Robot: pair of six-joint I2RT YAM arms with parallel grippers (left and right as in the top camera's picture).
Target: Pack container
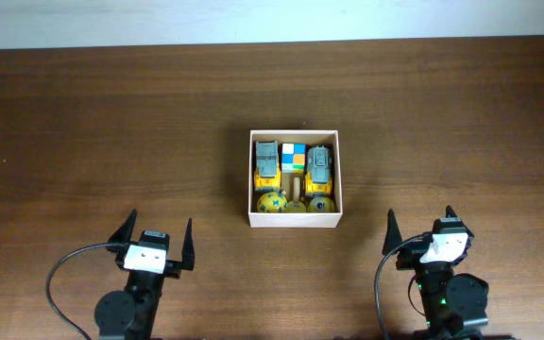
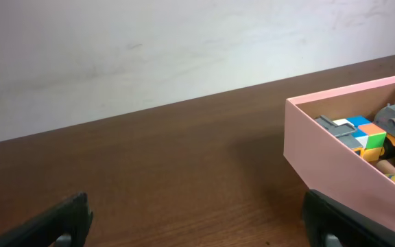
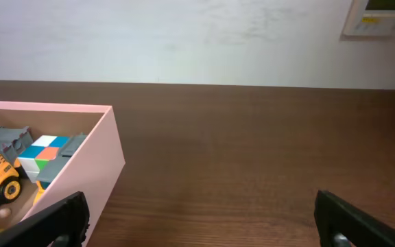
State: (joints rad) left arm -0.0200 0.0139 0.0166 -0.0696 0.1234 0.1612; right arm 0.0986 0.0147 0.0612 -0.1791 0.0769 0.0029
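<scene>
The container [image 1: 294, 221], a square shallow pinkish-white box, sits at the middle of the table. It holds two yellow and grey toy trucks [image 1: 267, 165] [image 1: 320, 168], a colourful cube [image 1: 294, 157], two yellow patterned balls [image 1: 271, 202] [image 1: 319, 203] and a small wooden piece [image 1: 296, 198]. The container also shows in the left wrist view [image 2: 334, 165] and in the right wrist view [image 3: 81, 165]. My left gripper [image 1: 157, 236] is open and empty near the front left. My right gripper [image 1: 419, 225] is open and empty near the front right.
The brown wooden table [image 1: 111, 123] stretches around the container. A white wall [image 2: 149, 48] rises behind the far edge. A white wall fixture [image 3: 382, 17] shows at the top right of the right wrist view.
</scene>
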